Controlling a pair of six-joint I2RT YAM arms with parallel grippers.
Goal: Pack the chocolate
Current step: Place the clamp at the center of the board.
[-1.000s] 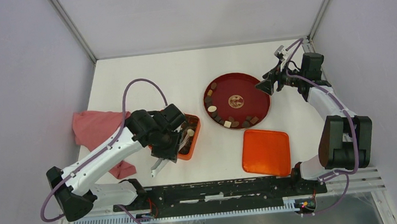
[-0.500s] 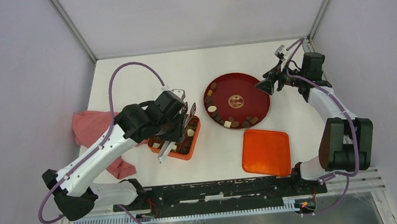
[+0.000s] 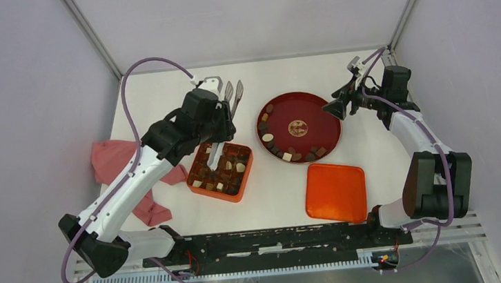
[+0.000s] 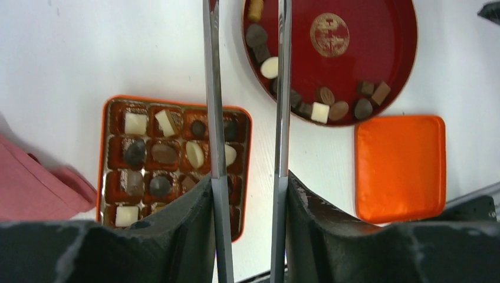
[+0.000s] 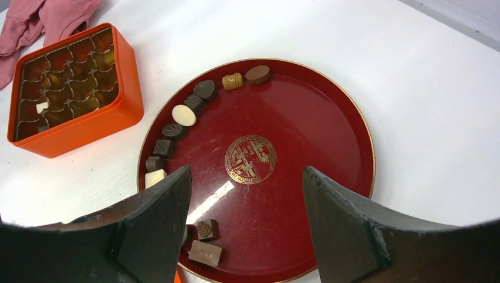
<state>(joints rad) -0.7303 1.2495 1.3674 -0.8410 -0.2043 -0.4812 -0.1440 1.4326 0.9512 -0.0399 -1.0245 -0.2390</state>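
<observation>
Dark, brown and cream pieces of chocolate [image 3: 269, 137] lie along the left and near rim of the dark-red plate [image 3: 314, 111], and more fill the orange compartmented box [image 3: 248, 169] to its left. My left gripper [image 3: 221, 113] is shut on metal tongs [image 3: 233, 91]. It hangs above the box's far side, and the tongs' tips point towards the table's far side. In the left wrist view the tongs [image 4: 213, 118] stand apart with nothing between them. My right gripper [image 3: 337, 107] is open and empty at the plate's right edge, above the plate [image 5: 306, 130].
An orange lid [image 3: 336, 191] lies flat in front of the plate. A pink cloth [image 3: 116, 161] is crumpled left of the box. Grey walls close in the table on the left, far and right sides.
My left arm has lifted off the box's near side and swung away from me and to the right, carrying the tongs towards the table's far side. The right arm has not moved.
</observation>
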